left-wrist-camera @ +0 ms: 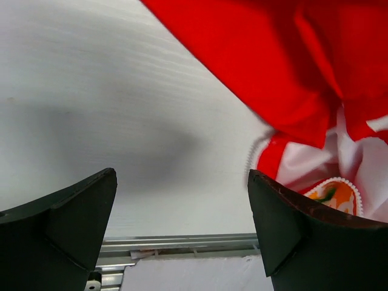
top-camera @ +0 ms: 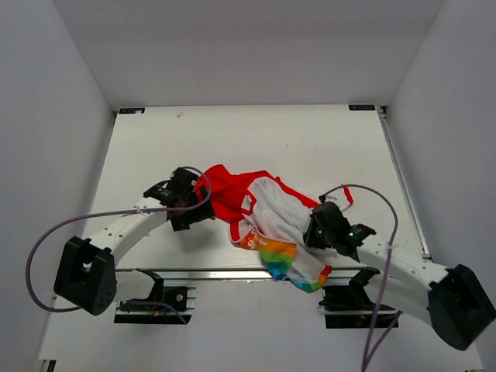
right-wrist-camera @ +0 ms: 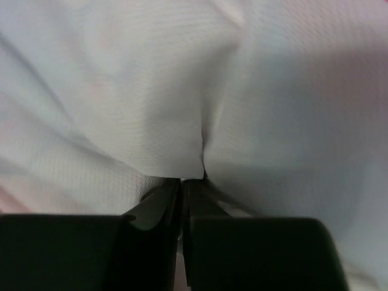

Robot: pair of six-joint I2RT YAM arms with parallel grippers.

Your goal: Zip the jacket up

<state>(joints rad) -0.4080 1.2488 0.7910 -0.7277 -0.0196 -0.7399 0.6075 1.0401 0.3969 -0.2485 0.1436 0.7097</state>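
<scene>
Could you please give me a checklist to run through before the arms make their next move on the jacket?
1. Hold of the right gripper: ok, jaws closed on a fold of the white lining of the jacket.
2. Readiness of the left gripper: ok, open, nothing between its fingers.
3. Left gripper placed on the zipper: not ok, the zipper teeth sit by one fingertip and only bare table lies in the gap.
4. Jacket laid flat: not ok, bunched in the top view.
5. Zipper slider located: cannot tell, no view shows it.
</scene>
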